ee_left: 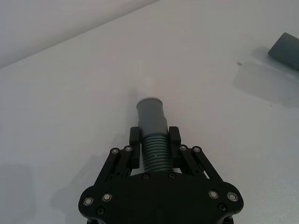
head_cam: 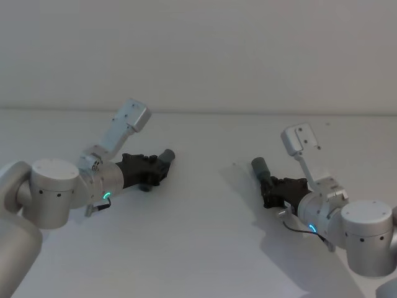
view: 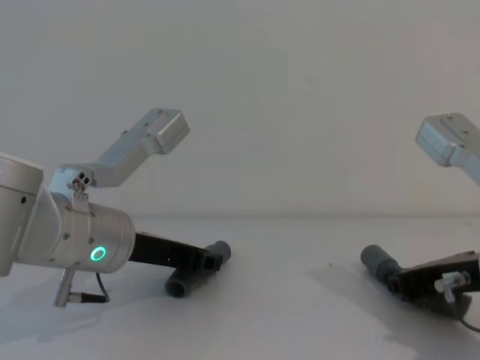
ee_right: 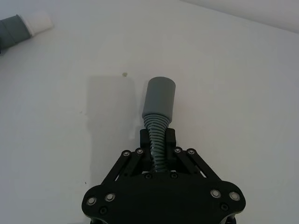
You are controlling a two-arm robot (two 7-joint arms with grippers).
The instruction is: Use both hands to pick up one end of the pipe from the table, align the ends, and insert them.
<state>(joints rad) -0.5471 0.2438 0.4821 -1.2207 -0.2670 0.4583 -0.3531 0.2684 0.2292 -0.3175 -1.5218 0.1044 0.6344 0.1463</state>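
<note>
Jaws of the black angular left gripper (ee_left: pixel 154 138) stand narrow, pinched on the ribbed body of a dark grey corrugated plastic tube piece (ee_left: pixel 155 157). Its smooth round mouth (ee_left: pixel 150 111) juts out low over the plain white table (ee_left: pixel 70 116). The black right gripper (ee_right: pixel 157 137) is closing even more narrowly on a thinner grey ribbed piece (ee_right: pixel 158 133), and that piece's wider smooth collar (ee_right: pixel 159 95) also points out above the table. The chest view adds a short grey tube stub (view: pixel 180 286) beneath the left gripper, close to the table; in the left wrist view the gripper body covers it. The head view sets mouth and collar well apart across the table.
</note>
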